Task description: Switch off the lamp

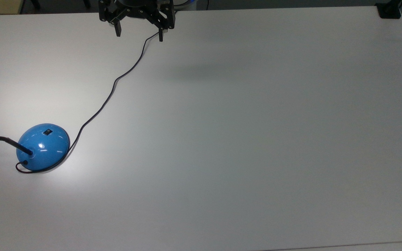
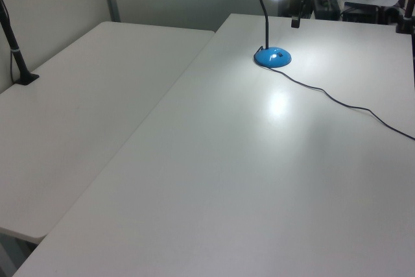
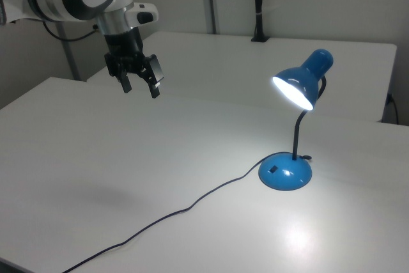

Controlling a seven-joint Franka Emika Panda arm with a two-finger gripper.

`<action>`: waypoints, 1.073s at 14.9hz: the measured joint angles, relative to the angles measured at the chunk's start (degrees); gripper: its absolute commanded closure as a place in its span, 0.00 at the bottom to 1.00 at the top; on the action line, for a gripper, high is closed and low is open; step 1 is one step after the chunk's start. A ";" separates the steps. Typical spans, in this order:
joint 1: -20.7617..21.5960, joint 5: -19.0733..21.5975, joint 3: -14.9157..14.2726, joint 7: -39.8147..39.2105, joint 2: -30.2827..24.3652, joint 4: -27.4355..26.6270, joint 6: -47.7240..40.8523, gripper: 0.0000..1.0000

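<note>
Hangs above the white table (image 1: 243, 139) with gripper (image 3: 140, 85) spread wide, fingers (image 1: 117, 29) well apart and clasping nothing, touching nothing (black cord (image 1: 117, 82) trails across the tabletop beneath). Stands lit, the blue lamp (image 3: 285, 171), well apart from the gripper, at the right view's right and the top view's lower left. Bears a small black switch (image 1: 48, 131) on the dome base, shade (image 3: 303, 81) glowing over a bright patch on the table.

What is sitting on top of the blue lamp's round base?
On the base sit a small black switch and the thin black neck, rising to the lit shade. The cord leaves its lower edge. What lies beneath the base is covered.
</note>
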 measured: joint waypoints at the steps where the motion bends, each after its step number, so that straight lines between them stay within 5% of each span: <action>1: 0.00 0.00 0.00 -0.03 0.00 0.01 0.00 0.00; 11: -0.39 0.00 -0.15 -0.04 0.00 0.01 0.00 0.00; 16: -0.41 -0.01 -0.15 -1.53 0.00 0.01 0.00 0.57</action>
